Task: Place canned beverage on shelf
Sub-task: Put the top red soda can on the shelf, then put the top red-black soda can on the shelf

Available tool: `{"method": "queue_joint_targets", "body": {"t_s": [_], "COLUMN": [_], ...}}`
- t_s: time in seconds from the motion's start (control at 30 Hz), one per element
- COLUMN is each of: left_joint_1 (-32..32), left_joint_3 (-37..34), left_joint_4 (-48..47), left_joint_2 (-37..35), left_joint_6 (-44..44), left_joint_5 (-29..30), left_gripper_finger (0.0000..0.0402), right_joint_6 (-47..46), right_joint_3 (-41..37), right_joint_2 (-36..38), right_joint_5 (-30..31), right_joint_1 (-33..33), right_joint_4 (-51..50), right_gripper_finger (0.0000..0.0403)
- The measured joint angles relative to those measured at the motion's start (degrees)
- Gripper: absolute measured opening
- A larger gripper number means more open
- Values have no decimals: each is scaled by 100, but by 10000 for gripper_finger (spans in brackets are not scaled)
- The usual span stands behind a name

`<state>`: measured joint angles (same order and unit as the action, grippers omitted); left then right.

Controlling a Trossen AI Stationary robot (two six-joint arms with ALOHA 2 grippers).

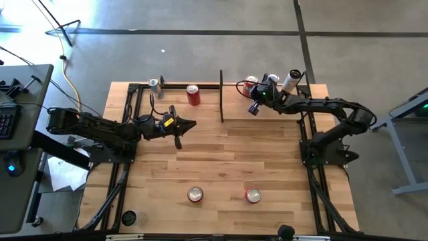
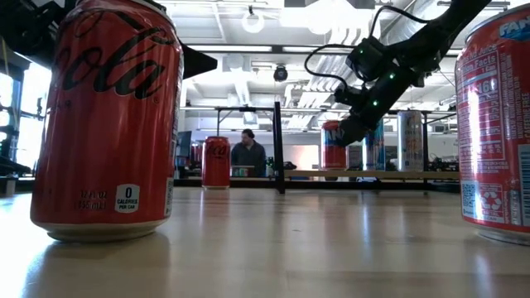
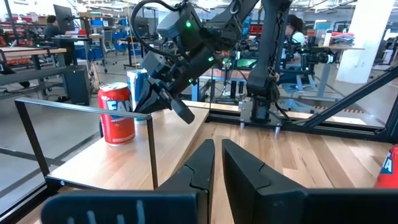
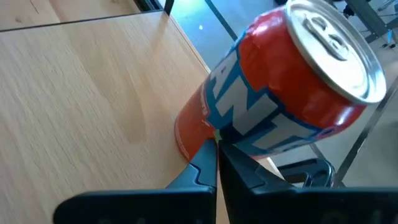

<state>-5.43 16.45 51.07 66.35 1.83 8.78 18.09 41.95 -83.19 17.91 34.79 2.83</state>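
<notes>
Fanta can [image 4: 280, 93]: upper right of the high view, standing on the shelf [image 1: 281, 114] right of the black divider [image 1: 221, 96].
Right gripper [image 4: 216, 155]: fingers nearly together, tips just beside the can's label.
Left gripper [image 1: 190, 124]: fingers narrow, holding nothing, left of centre.
Front edge: two red cans [image 1: 194, 195].

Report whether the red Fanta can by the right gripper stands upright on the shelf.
Upright. The red Fanta can stands base-down on the shelf, silver top up, with the right gripper beside it, fingers closed and holding nothing.
</notes>
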Motion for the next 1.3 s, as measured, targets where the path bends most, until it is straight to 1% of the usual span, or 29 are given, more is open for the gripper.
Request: {"method": "queue_joint_targets", "body": {"t_s": [0.1, 0.23, 0.3, 0.4, 0.57, 0.6, 0.73, 0.77, 0.93, 1.03, 1.17, 1.3], "left_joint_1": [2, 38, 39, 35, 41, 39, 39, 39, 39, 39, 39, 39], "left_joint_3": [0, 0, 0, 0, 0, 0, 0, 0, 0, 0, 0, 0], "left_joint_4": [-48, -42, -48, -136, -213, -230, -239, -250, -520, -743, -1050, -1100], "left_joint_2": [0, 0, 0, 9, 15, 17, 17, 17, 17, 17, 17, 17], "left_joint_6": [-30, -278, -148, 70, 94, 94, 102, 120, 247, 256, 363, 342], "left_joint_5": [-37, -348, -373, -365, -378, -377, -376, -377, -406, -407, -404, -406], "left_gripper_finger": [21, 21, 21, 21, 21, 21, 21, 21, 21, 21, 21, 21], "right_joint_6": [14, 98, 63, -63, -348, -378, -418, -466, -625, -627, -669, -746], "right_joint_3": [-2, -3, -2, -2, -3, -27, -435, -533, -1076, -1321, -1532, -1591], "right_joint_2": [114, 424, 630, 904, 1058, 1057, 1057, 1057, 1054, 1054, 1054, 1054], "right_joint_5": [-2, -7, -7, -46, -418, -546, -1540, -1675, -1808, -2003, -2229, -2168], "right_joint_1": [-7, -122, -243, -507, -1149, -1265, -1556, -1591, -1694, -1799, -1997, -2245], "right_joint_4": [-134, -434, -542, -692, -622, -532, 578, 794, 1891, 2530, 3026, 3179], "right_gripper_finger": [0, 0, 0, 0, 0, 0, 0, 0, 0, 0, 0, 0]}}
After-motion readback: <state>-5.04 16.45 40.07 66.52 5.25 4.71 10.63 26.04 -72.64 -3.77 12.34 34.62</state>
